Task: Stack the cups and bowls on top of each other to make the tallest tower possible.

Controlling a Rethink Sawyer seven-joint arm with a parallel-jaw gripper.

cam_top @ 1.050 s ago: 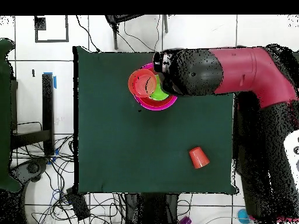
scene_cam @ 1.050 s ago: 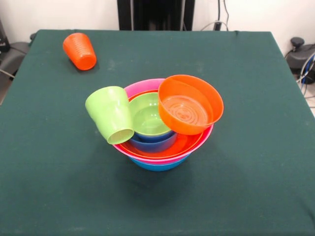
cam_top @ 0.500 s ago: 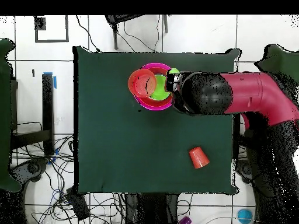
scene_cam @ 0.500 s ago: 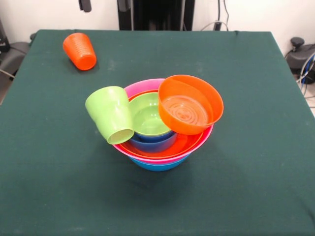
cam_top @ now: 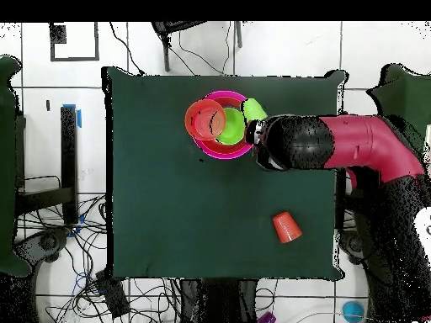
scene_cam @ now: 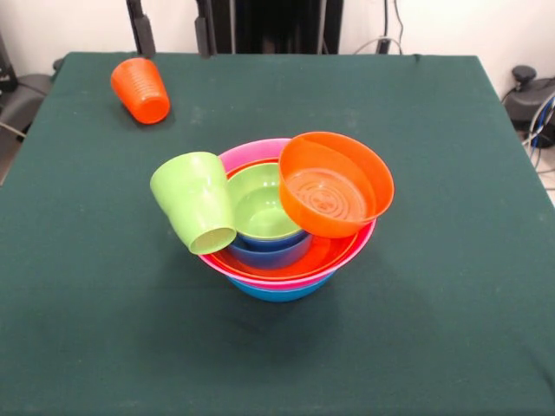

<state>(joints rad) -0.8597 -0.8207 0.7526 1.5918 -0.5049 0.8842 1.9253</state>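
1. Where the end effector (scene_cam: 171, 35) enters the front view at the top edge, two dark fingers (scene_cam: 139, 33) are seen apart with nothing between them, so it is released; they hang above the near part of the worktop (scene_cam: 451, 217), close to the lime-green cup.
2. The orange cup, ribbed and tapered, is seen lying on its side on the green cloth, well apart from the tower (scene_cam: 286, 234).
3. The tower is formed by a wide blue bowl (scene_cam: 277, 292) at the bottom, a pink bowl (scene_cam: 257, 152) nested in it, then a large orange bowl (scene_cam: 295, 257).
4. Inside these a small blue bowl (scene_cam: 270, 251) is held, with a small lime-green bowl (scene_cam: 264, 204) seated in it.
5. A glossy orange bowl (scene_cam: 334, 184) is propped tilted on the rim, and the smooth lime-green cup (scene_cam: 196, 201) leans on the opposite rim, mouth outward.
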